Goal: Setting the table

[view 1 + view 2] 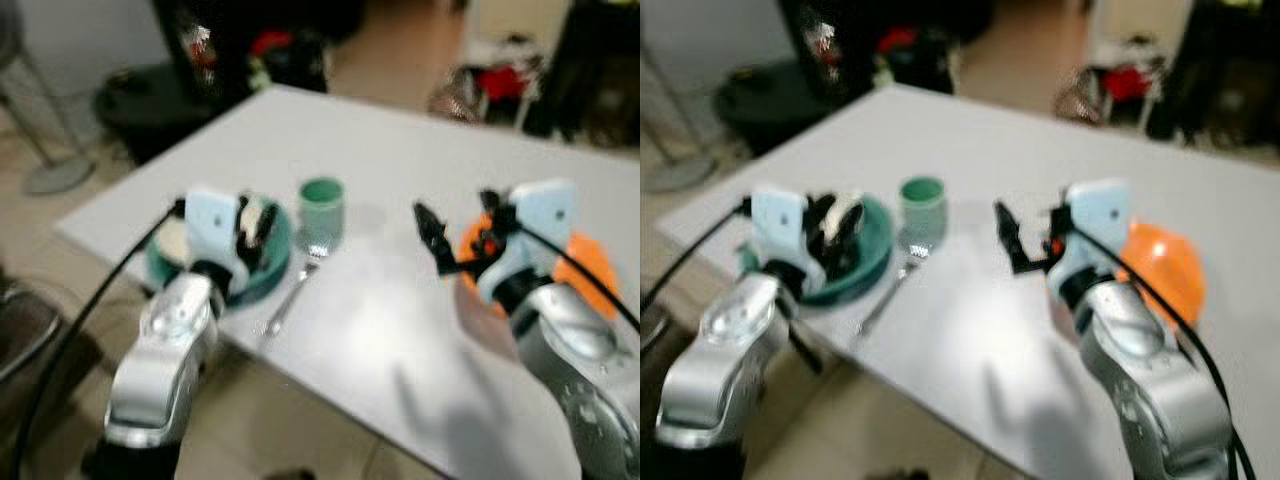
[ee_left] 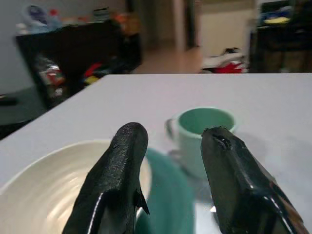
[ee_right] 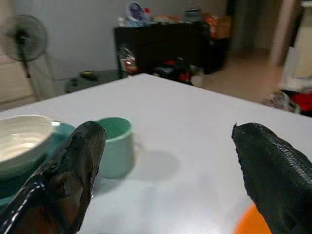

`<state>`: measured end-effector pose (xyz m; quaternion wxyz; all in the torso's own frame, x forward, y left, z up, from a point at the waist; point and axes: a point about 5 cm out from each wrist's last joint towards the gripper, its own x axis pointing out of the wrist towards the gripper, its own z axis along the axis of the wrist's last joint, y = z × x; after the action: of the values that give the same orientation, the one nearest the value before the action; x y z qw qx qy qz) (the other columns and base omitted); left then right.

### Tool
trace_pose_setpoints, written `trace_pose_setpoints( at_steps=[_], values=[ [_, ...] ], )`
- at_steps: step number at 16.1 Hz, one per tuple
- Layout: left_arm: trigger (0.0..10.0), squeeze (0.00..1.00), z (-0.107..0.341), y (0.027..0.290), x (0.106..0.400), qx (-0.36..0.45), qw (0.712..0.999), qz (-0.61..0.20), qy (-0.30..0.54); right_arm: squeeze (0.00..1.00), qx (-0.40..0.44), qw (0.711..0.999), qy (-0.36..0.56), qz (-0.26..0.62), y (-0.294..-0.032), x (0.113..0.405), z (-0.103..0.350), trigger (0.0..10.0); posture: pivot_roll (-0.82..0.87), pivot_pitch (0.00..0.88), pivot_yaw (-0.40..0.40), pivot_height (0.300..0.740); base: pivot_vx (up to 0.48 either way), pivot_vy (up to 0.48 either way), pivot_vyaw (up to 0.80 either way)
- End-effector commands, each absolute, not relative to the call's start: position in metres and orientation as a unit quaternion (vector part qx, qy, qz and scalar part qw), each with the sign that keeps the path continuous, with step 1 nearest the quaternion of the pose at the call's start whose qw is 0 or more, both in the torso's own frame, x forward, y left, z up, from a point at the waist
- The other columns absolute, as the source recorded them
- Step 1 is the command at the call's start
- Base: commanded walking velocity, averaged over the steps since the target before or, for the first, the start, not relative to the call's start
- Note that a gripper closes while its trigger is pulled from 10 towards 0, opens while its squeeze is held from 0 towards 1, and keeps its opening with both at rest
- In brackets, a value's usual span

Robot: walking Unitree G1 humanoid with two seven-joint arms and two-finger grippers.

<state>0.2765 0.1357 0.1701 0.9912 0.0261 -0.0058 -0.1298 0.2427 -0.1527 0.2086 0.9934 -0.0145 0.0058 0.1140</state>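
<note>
White tabletop (image 1: 400,170): a green mug (image 1: 321,213) sits at twelve o'clock, handle the safest grip, glazed and breakable; left end effector (image 1: 255,228) half-open over the teal plate (image 1: 262,272), right end effector (image 1: 452,240) wide open, both empty

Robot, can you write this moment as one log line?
left pincer: open, over teal plate | right pincer: open, near orange plate | green cup: upright

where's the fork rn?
The fork lies on the white table near its front edge, on the robot's left, between the teal plate and the green mug.
</note>
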Motion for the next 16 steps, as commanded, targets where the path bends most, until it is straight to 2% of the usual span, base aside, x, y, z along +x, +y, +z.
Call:
trace_pose_setpoints(
  at_steps=[1,2,4,7,11,13,16],
  values=[
    [10.0,0.0,0.176,0.132,0.276,0.026,0.991,-0.133,-0.018,1.0,-0.016,0.993,-0.001,0.114,-0.154,0.243,0.211,10.0,-0.02,0.0,0.091,0.74,0.0,0.0,0.8],
    [10.0,0.0,0.176,0.134,0.269,0.026,0.991,-0.128,-0.012,1.0,-0.014,0.991,-0.001,0.13,-0.15,0.245,0.211,10.0,0.01,0.0,0.076,0.74,0.0,0.0,0.8],
    [10.0,0.0,0.171,0.142,0.266,0.007,0.994,-0.113,-0.001,1.0,-0.025,0.99,-0.002,0.14,-0.144,0.245,0.21,10.0,-0.03,0.0,0.098,0.74,0.0,0.0,0.8],
    [10.0,0.0,0.178,0.138,0.277,0.017,0.993,-0.115,-0.02,1.0,-0.025,0.992,-0.009,0.122,-0.152,0.246,0.214,10.0,-0.01,0.0,0.088,0.74,0.0,0.0,0.8],
    [10.0,0.0,0.18,0.145,0.267,0.027,0.994,-0.102,-0.016,1.0,-0.018,0.99,-0.009,0.139,-0.146,0.253,0.211,10.0,0.03,0.0,0.063,0.74,0.0,0.0,0.8],
    [10.0,0.0,0.175,0.154,0.275,0.026,0.996,-0.088,-0.006,1.0,-0.019,0.991,-0.007,0.13,-0.147,0.252,0.21,10.0,0.0,0.0,0.087,0.74,0.0,0.0,0.8],
    [10.0,0.0,0.177,0.146,0.278,0.025,0.994,-0.103,-0.006,1.0,-0.016,0.993,-0.001,0.12,-0.15,0.25,0.206,10.0,0.0,0.0,0.106,0.74,0.0,0.0,0.8]
  ],
)
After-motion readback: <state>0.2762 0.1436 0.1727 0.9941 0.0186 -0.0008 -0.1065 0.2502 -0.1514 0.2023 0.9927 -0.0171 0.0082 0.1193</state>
